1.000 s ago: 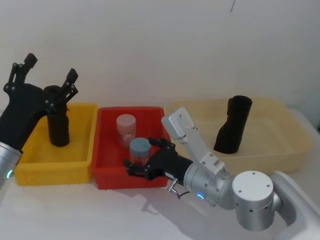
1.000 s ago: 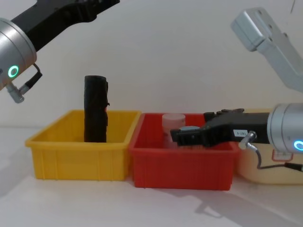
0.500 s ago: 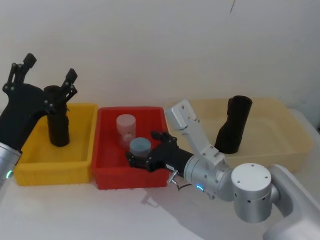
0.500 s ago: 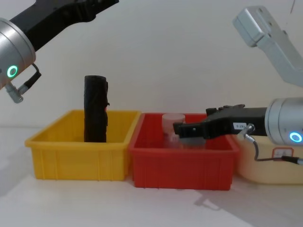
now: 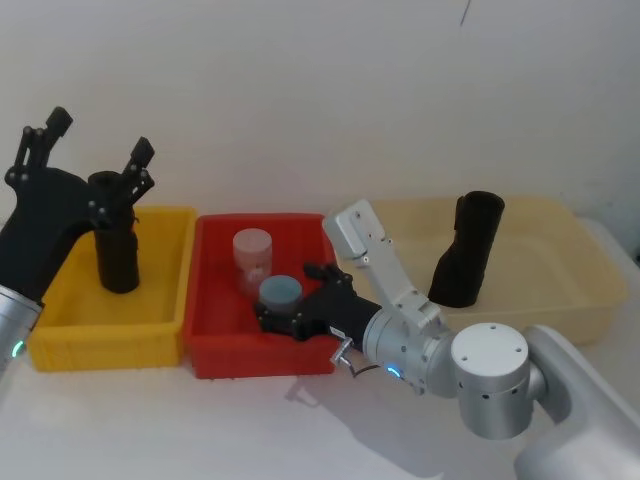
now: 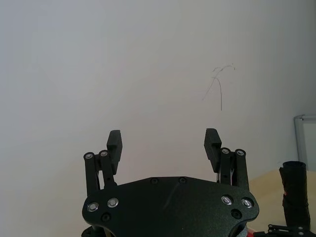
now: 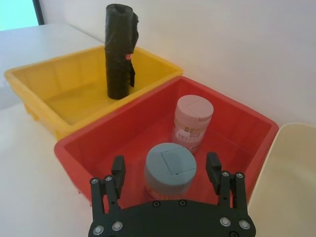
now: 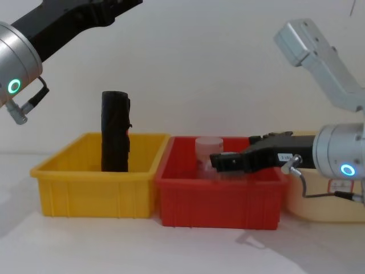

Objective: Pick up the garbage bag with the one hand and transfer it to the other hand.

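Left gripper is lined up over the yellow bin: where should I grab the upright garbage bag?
Grip the garbage bag on its upper half, descending from above with the left gripper. It stands upright, and the yellow bin walls surround its base.

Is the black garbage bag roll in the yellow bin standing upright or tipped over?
Upright. The garbage bag stands on end in the yellow bin, its top well above the rim; the right wrist view shows the same, with no gripper touching it.

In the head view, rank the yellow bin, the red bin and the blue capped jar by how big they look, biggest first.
1-2. Yellow bin and red bin: look alike, too close to rank.
3. Blue capped jar: clearly smallest.
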### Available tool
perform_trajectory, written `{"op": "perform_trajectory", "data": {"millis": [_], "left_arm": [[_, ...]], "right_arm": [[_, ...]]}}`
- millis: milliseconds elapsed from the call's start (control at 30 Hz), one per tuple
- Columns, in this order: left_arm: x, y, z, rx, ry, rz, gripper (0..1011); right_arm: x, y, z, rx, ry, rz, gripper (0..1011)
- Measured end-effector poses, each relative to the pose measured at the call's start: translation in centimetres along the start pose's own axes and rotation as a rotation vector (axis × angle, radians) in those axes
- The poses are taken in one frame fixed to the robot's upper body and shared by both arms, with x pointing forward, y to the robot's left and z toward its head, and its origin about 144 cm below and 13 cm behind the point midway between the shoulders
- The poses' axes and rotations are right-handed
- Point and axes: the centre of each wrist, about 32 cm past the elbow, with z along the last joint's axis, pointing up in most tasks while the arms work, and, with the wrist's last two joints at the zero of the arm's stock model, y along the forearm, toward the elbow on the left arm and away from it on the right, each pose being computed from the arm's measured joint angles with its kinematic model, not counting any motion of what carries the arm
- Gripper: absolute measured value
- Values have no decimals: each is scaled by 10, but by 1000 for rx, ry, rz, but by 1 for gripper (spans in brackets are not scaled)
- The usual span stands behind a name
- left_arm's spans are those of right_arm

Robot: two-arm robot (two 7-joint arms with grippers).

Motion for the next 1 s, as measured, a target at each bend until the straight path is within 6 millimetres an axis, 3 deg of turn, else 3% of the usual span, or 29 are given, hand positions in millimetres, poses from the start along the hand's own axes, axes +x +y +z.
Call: {"op": "perform_trajectory", "data": {"millis": [867,1000], "left_arm": [[0,0,0,0,0,0,1001],[0,0,0,0,0,0,1001]], "right_arm": [[5,16,-6,-53,13,-22,998],[5,17,-7,-62,18,-22,916]]}}
